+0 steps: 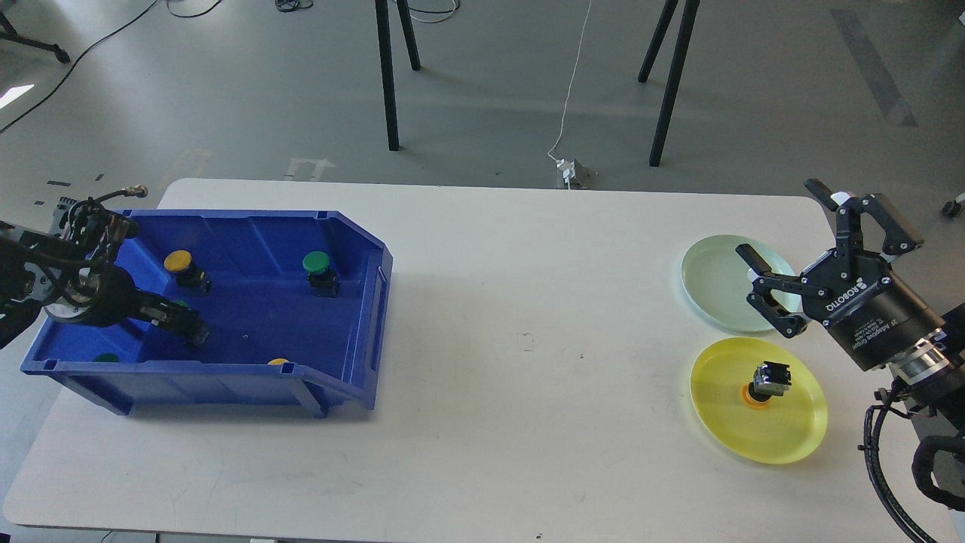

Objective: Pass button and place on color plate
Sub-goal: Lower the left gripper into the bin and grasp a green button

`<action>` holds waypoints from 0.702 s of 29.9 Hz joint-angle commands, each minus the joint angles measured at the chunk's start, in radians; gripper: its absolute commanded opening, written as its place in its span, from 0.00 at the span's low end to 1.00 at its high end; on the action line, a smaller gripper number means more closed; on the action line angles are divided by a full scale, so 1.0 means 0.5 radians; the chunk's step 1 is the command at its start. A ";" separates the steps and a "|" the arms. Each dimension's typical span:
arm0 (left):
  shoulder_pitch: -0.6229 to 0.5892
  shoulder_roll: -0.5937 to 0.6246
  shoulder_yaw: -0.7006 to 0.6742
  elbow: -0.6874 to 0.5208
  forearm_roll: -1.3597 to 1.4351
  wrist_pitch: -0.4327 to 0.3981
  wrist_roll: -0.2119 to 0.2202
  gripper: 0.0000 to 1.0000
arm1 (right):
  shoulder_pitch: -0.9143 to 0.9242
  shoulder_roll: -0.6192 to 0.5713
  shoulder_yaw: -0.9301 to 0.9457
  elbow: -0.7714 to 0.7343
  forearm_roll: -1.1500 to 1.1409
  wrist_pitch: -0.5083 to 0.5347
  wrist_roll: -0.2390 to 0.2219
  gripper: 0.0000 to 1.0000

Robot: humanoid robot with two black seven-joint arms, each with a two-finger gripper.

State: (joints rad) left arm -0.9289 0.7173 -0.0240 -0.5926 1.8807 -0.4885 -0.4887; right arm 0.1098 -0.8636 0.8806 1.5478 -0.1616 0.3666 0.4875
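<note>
Left gripper (185, 326) is reaching down inside the blue plastic bin (354, 302) at the table's 9 o'clock side. It's dark and seen end-on against the bin floor, with a hint of green at the tip, so I can't tell whether the fingers are apart or clamped on something.

Bin contents around it: a yellow-capped push button (181, 265) at 12 o'clock from the gripper, just beside it; a green-capped push button (318, 268) at roughly 2 o'clock, well apart; a green cap (105, 357) peeking at the near-left corner, 8 o'clock; a yellow cap (278, 362) half hidden behind the front wall, 4 o'clock.

White tabletop (528, 339) in the middle is where the handover would happen.

Right side: pale green round plate (705, 290) and, at 6 o'clock from it, a yellow round plate (791, 430) carrying an orange-yellow button lying cap down (767, 383), so one yellow one looks sorted.

Right gripper (807, 253) is hovering over the pale green plate, fingers spread wide, holding nothing.

Judgement: we're in the pick step for another button. Next move calls for the left arm to close firmly on one button body, lift clear of the bin wall, and carry it toward centre at 3 o'clock; the right arm needs to come in to meet it with fingers apart, then drop the button on the plate matching its cap colour.
</note>
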 commanded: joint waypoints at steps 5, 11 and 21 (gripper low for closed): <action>0.008 -0.011 0.005 -0.002 0.003 0.000 0.000 0.24 | -0.026 0.000 0.000 -0.003 -0.002 0.000 0.001 0.98; 0.002 -0.008 0.002 -0.005 0.003 0.000 0.000 0.16 | -0.029 0.000 0.000 -0.003 -0.002 0.000 0.002 0.98; -0.127 0.366 -0.068 -0.602 -0.049 0.000 0.000 0.14 | -0.029 0.000 0.006 -0.024 -0.002 0.000 0.002 0.98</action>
State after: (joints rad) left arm -0.9640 0.8002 -0.0387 -0.7359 1.8775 -0.4888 -0.4883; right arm 0.0951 -0.8636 0.8817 1.5437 -0.1626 0.3667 0.4888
